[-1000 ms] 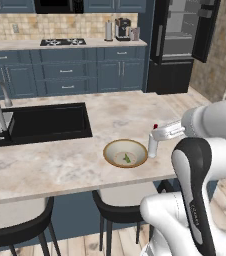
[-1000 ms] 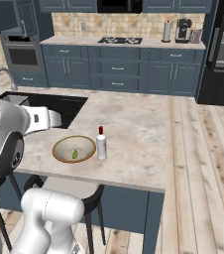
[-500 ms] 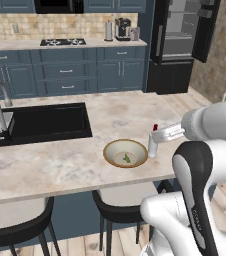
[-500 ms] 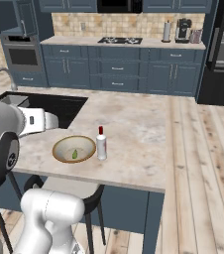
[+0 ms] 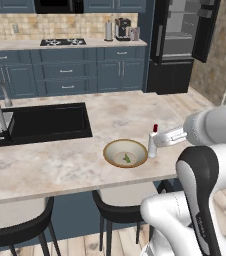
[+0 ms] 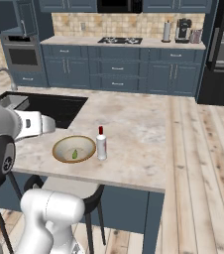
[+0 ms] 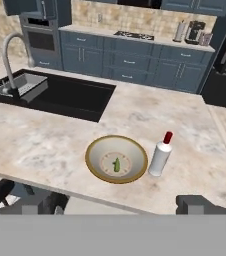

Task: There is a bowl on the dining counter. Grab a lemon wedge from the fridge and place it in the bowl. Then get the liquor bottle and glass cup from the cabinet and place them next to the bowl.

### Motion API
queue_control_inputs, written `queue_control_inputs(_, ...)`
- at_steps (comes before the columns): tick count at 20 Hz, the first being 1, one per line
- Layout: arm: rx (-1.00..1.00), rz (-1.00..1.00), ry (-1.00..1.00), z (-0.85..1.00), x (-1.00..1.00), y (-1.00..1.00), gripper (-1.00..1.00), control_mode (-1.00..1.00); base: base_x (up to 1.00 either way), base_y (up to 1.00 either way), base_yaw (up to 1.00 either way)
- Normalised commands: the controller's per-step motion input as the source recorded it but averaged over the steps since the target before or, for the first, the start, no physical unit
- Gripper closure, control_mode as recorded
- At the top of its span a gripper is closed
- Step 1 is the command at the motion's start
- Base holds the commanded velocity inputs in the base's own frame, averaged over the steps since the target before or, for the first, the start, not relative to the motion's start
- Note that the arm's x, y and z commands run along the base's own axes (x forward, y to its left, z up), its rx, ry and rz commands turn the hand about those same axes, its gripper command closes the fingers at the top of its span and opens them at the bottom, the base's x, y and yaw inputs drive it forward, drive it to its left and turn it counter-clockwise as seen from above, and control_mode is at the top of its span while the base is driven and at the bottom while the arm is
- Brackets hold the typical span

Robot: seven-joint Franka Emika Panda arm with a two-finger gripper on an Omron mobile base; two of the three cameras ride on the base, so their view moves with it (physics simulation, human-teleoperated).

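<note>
Tool (image 7: 116,204) fingers wide apart, empty, above counter edge (image 7: 45,135), liquor bottle (image 7: 160,155) beside bowl (image 7: 117,158), sink (image 7: 55,94) behind

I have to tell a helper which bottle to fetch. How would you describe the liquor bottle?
Find the marble dining counter with the black sink. Near its front edge sits a tan bowl; the liquor bottle stands upright beside it, white with a red cap.

bowl (image 7: 116,159): tan | liquor bottle (image 7: 160,155): white, red cap | lemon wedge (image 7: 117,164): green
</note>
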Motion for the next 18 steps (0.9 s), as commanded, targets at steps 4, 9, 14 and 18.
queue_control_inputs(4,0.0,0.0,0.0,0.0,0.0,0.0,-1.0,1.0,-0.7,0.4,0.0)
queue_control_inputs(9,0.0,0.0,0.0,0.0,0.0,0.0,-1.0,1.0,-0.64,0.81,-0.05)
queue_control_inputs(14,0.0,0.0,0.0,0.0,0.0,0.0,-1.0,1.0,-0.42,0.99,-0.08)
queue_control_inputs(18,0.0,0.0,0.0,0.0,0.0,0.0,-1.0,1.0,-0.13,1.0,-0.13)
